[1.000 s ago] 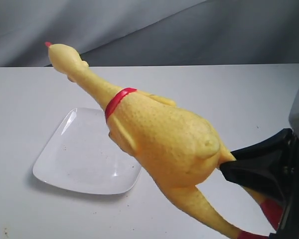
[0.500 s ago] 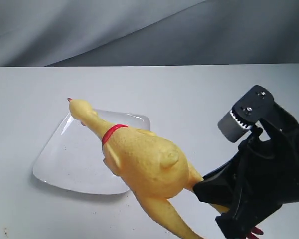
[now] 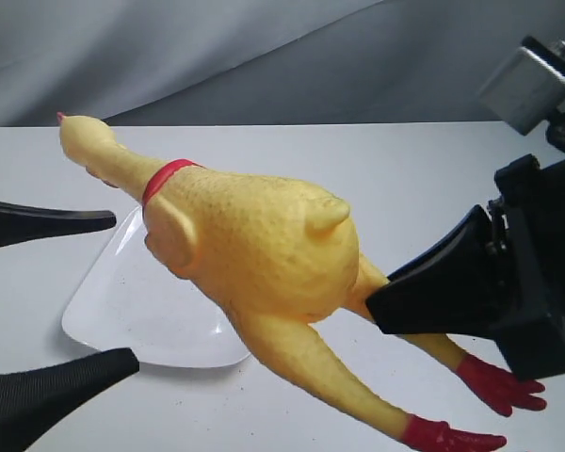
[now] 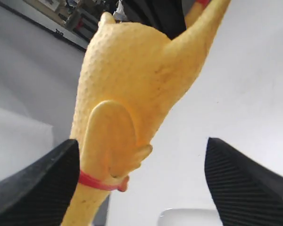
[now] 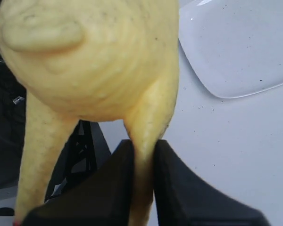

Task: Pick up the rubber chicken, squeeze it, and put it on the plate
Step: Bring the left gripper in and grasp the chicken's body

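Right wrist view shows the right gripper (image 5: 144, 155) pinched tight on one leg of the rubber chicken (image 3: 254, 245), so the toy juts out aloft, near the plate (image 3: 122, 311) and not on it. The left gripper (image 4: 141, 188) gapes wide and empty, its jaws still short of the chicken's front, seemingly on their way to the squeeze.

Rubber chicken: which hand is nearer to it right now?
Right. The right hand is shut on one leg of the rubber chicken; the left hand is open, near its neck end but not yet around it.
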Available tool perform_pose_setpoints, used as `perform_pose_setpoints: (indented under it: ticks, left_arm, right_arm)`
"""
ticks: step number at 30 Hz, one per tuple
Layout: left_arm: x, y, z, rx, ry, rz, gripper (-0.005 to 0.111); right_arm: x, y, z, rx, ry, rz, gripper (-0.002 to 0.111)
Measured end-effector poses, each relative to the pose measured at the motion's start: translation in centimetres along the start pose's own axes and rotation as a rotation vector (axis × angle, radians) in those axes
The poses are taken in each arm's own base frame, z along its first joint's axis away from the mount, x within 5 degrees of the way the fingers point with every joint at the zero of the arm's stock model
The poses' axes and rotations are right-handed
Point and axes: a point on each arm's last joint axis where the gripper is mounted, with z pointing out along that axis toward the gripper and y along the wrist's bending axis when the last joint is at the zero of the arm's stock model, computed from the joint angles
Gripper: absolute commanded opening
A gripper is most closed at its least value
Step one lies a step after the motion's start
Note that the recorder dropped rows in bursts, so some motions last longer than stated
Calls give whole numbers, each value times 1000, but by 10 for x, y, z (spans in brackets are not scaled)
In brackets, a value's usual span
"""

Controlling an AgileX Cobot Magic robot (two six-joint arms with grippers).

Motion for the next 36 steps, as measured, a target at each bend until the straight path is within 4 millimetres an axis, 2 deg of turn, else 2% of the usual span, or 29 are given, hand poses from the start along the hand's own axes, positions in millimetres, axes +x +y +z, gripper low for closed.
perform_pose_setpoints:
  ticks: [6, 9, 17, 23, 31, 33, 36]
  left_arm:
    - [0, 1, 3, -35, 42, 217, 70]
    - [-3, 0, 4, -31, 22, 261, 70]
    - [-2, 6, 13, -22, 25, 306, 70]
    - [-3, 18, 24, -46, -6, 301, 70]
    - [5, 16, 40, -3, -18, 302, 70]
    - [4, 16, 41, -3, -32, 297, 65]
    - [3, 16, 42, -7, -60, 279, 41]
  right_arm:
    - [0, 0, 0, 0, 0, -4, 0]
    - [0, 0, 0, 0, -3, -3, 0]
    - [-1, 1, 0, -14, -16, 5, 0]
    - [-1, 1, 0, -14, -16, 3, 0]
    - [-2, 1, 0, -15, -17, 0, 0]
    - [-2, 1, 0, -15, -17, 0, 0]
    - [-1, 1, 0, -14, -16, -5, 0]
